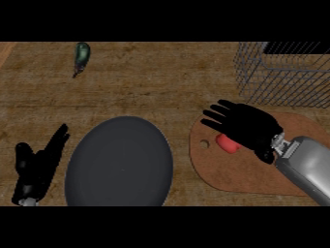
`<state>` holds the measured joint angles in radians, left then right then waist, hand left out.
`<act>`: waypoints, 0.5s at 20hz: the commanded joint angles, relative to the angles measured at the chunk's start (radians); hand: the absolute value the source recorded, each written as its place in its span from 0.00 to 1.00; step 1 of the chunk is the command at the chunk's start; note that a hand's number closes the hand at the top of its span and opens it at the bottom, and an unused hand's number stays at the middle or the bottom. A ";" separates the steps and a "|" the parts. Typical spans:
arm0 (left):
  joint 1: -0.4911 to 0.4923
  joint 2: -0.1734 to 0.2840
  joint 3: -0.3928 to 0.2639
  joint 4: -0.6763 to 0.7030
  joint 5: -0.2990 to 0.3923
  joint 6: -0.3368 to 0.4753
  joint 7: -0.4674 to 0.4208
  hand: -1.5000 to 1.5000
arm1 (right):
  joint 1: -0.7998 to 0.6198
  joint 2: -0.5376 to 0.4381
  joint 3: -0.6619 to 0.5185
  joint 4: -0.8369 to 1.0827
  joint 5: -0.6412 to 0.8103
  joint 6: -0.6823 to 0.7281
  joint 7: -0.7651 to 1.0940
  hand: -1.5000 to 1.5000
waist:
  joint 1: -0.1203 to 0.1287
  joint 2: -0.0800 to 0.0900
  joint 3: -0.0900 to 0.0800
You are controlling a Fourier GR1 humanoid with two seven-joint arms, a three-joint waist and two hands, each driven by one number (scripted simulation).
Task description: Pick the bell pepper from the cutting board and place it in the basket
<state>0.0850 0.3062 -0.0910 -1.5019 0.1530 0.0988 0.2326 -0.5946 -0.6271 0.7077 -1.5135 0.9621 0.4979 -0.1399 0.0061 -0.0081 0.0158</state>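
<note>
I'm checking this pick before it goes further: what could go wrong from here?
The right hand covers most of the red bell pepper on the cutting board, so the grasp cannot be judged; the pepper might roll out. The wire basket stands just beyond the board, and its near wall could catch the hand on the way in.

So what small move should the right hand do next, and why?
Probably close the fingers around the bell pepper. The right hand is above it on the cutting board, covering most of it, but the fingers look still spread and not yet curled. The basket waits just behind the board, so lifting comes after the grasp.
</note>
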 commanded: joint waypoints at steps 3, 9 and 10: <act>0.071 -0.006 0.009 0.101 0.020 -0.044 -0.005 0.50 | 0.023 0.047 -0.007 0.008 0.031 -0.015 -0.002 0.00 | -0.001 0.009 -0.016; 0.059 -0.008 0.018 0.108 0.018 -0.057 -0.009 0.50 | 0.046 0.074 0.002 0.115 0.093 -0.112 -0.043 0.00 | 0.004 0.012 -0.016; 0.046 -0.067 -0.045 0.111 -0.050 0.009 0.006 0.50 | -0.030 0.069 -0.029 0.144 0.068 -0.062 -0.084 1.00 | 0.006 0.014 -0.016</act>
<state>0.0878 0.2895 -0.0875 -1.4866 0.1338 0.0849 0.1998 -0.5861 -0.5768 0.6923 -1.4277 1.0188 0.4416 -0.1866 0.0068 -0.0089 0.0186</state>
